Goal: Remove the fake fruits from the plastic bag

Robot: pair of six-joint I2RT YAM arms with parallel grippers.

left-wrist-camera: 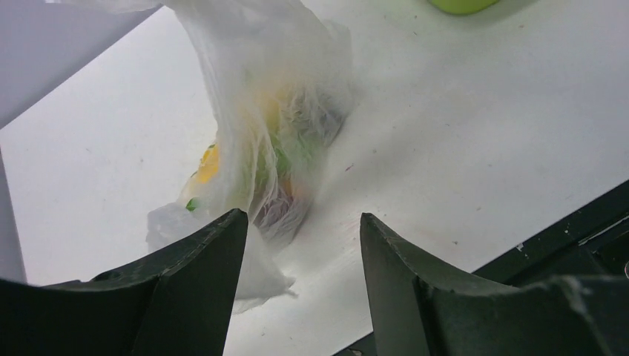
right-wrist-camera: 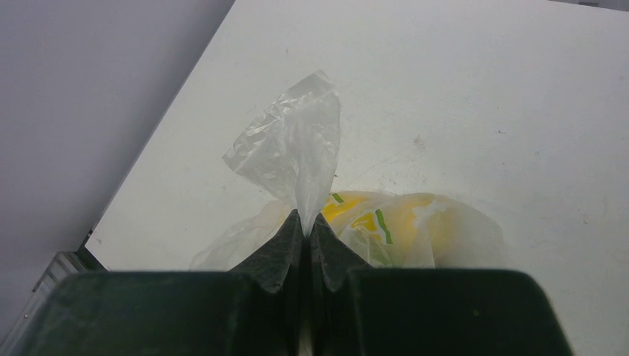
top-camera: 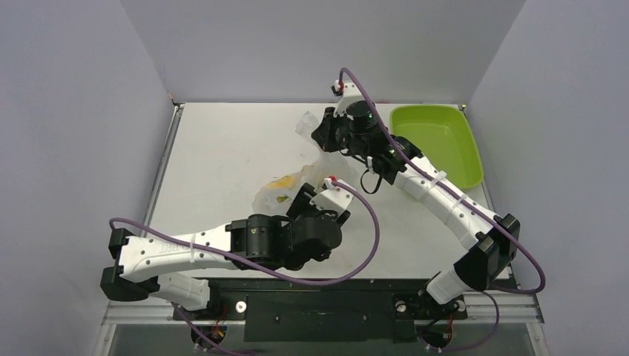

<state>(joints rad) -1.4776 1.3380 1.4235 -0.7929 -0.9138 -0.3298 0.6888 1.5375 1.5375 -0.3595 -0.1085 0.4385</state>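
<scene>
Two grippers, one plastic bag on the table, fake fruits inside.
My right gripper pinches a film corner; my left gripper hangs open nearby. I fear thin film slipping or tearing under load.

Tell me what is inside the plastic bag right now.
Through the plastic bag, rounded yellow fake fruits show, with green and orange patches in the left wrist view. The crinkled film blurs them, so their count and kinds cannot be told.
</scene>
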